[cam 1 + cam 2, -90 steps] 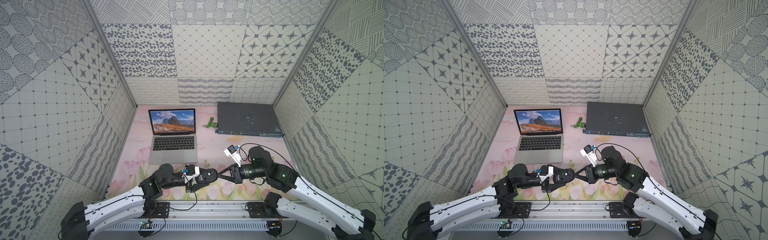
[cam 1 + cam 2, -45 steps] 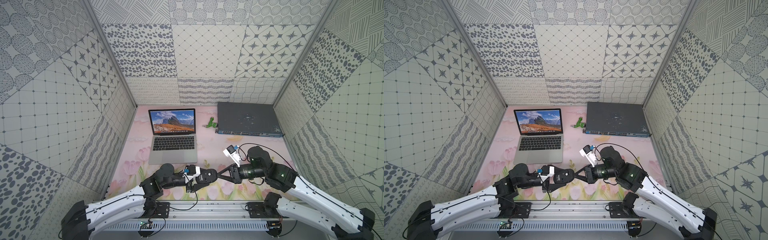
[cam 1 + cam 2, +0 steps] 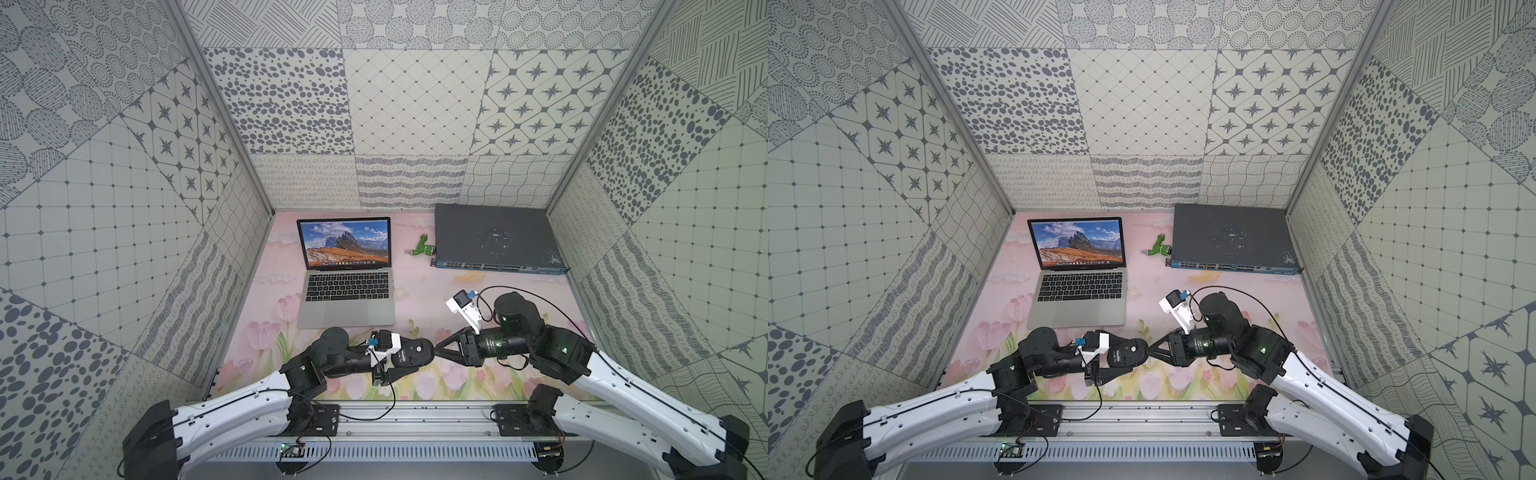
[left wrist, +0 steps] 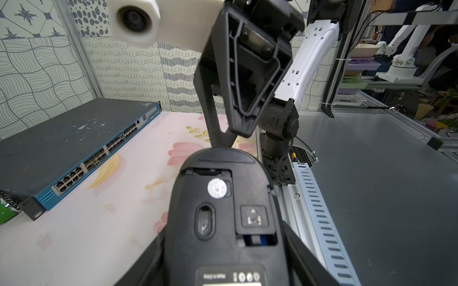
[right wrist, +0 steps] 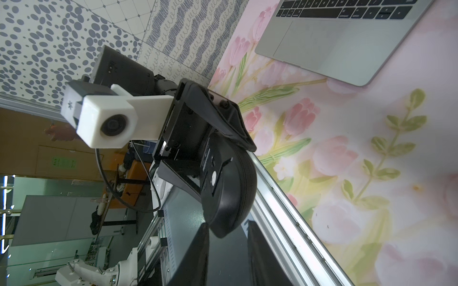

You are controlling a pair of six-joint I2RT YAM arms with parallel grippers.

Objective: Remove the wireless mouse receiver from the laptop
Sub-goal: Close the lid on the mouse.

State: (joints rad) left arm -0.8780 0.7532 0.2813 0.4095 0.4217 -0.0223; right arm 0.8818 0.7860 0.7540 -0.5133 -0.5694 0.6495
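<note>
The right gripper (image 3: 438,349) has its jaws parted a little, the tips just at the far end of the mouse (image 3: 417,351), and nothing is clearly pinched between them. The left gripper (image 3: 401,358) pinches the mouse by its sides, holding it off the table with the underside turned up.

In the left wrist view a small slot (image 4: 206,171) sits at that end of the mouse, right below the right fingertips, with something dark in it. That may be the receiver, but it is too small to confirm. No nub shows on the edges of the laptop (image 3: 347,291), which stands open and well apart from both arms, so the receiver seems to be out of it already.

My reading is that the step in hand is letting go at the slot. To do it well, the right jaws should widen enough to clear the mouse's end, then back off straight along the mouse's length, since a sideways drift could catch the tip and twist it. The left grip should be firm and level throughout. It is worth checking that the dark piece sits flush before the mouse goes down on the table.
</note>
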